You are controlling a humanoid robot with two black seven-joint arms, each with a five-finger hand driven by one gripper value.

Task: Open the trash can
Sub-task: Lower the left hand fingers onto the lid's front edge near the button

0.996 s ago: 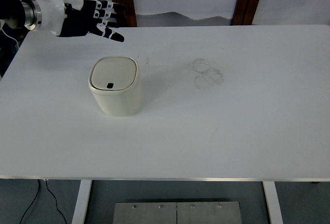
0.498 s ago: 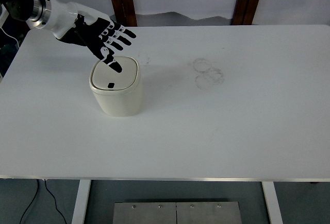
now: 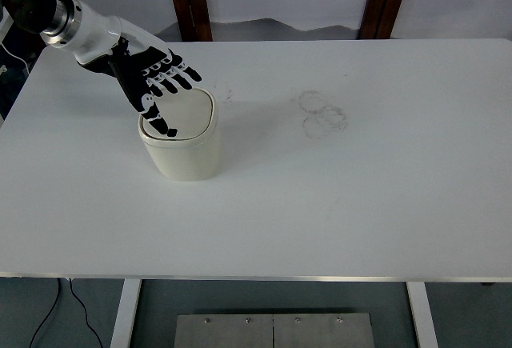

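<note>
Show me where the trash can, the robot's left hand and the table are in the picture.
trash can (image 3: 188, 156): top view, on its front wall.
left hand (image 3: 150, 82): top view, on the middle of the hand.
table (image 3: 360, 196): top view, on a bare part of its top.

A white table carries one cream trash can.

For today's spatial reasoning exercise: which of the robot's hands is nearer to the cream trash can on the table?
Left. The left hand is spread over the trash can's lid, thumb tip at its front edge. The right hand is out of view.

Matt cream plastic trash can on smooth white table.
</note>
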